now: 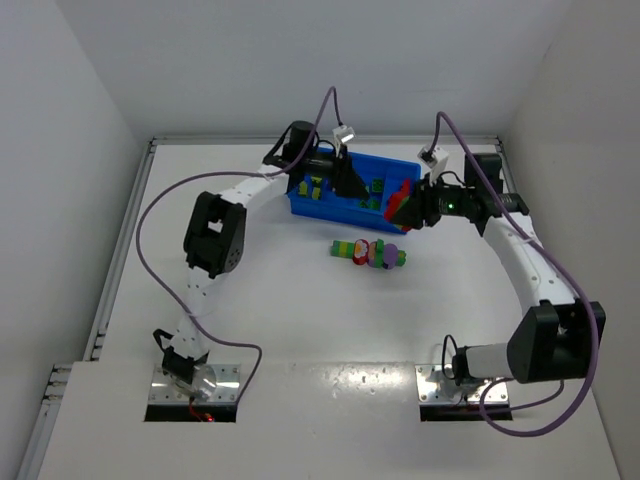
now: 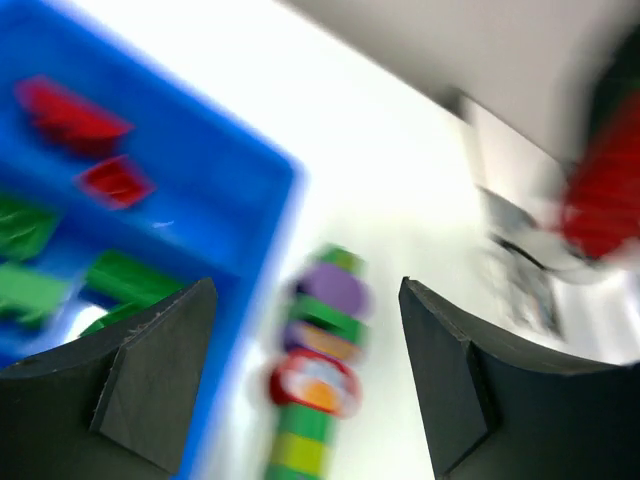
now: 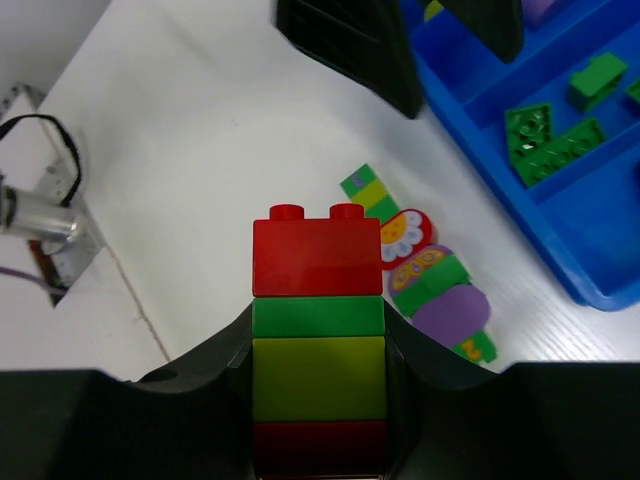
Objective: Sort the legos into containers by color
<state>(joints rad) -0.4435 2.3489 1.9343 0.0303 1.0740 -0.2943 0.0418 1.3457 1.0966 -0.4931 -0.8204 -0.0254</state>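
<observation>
The blue tray (image 1: 330, 213) sits at the back centre of the table, with green legos (image 3: 545, 140) and red legos (image 2: 70, 110) in its compartments. My left gripper (image 1: 345, 180) hangs over the tray's near edge. Its jaws (image 2: 305, 290) are open and hold nothing. My right gripper (image 1: 403, 205) is just right of the tray, shut on a stick (image 3: 318, 330) of red, green, yellow and red bricks. A longer striped stick (image 1: 370, 253) of green, yellow, red and purple pieces lies on the table in front of the tray.
White walls enclose the table on three sides. Purple cables loop from both arms. The left gripper's black fingers (image 3: 350, 40) show at the top of the right wrist view, close to the tray wall (image 3: 520, 215).
</observation>
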